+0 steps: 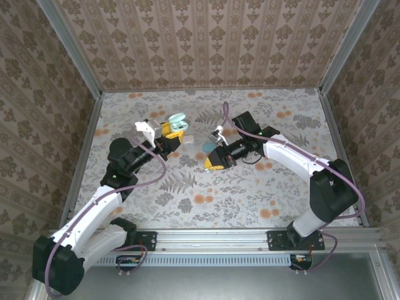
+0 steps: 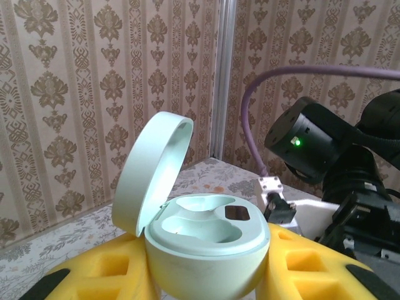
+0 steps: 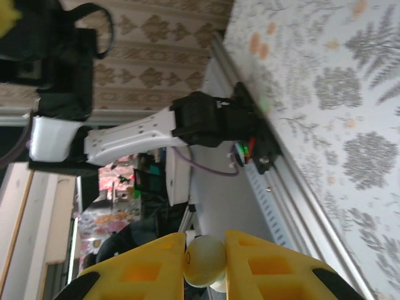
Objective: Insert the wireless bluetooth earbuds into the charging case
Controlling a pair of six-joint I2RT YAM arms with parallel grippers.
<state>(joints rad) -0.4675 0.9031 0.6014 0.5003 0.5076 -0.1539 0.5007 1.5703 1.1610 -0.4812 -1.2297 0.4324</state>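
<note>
Between the yellow foam pads [image 2: 100,275] of the left gripper [image 2: 209,278], left of the middle of the floral-printed table [image 1: 250,200]: one charging case [image 2: 206,247], smooth pale-mint plastic, pebble-round, clamped at its sides. I see it mouth up, its lid [image 2: 153,169] hinged open and tilted leftward in the wrist view. I count two hollow wells [image 2: 200,230], both empty, with a dark patch beside them. Right of it, apart: right gripper [image 1: 213,161], closed on one earbud [image 3: 205,257], glossy pale greenish-white, its rounded end showing between two yellow fingers [image 3: 144,272]. Its long axis I cannot tell.
</note>
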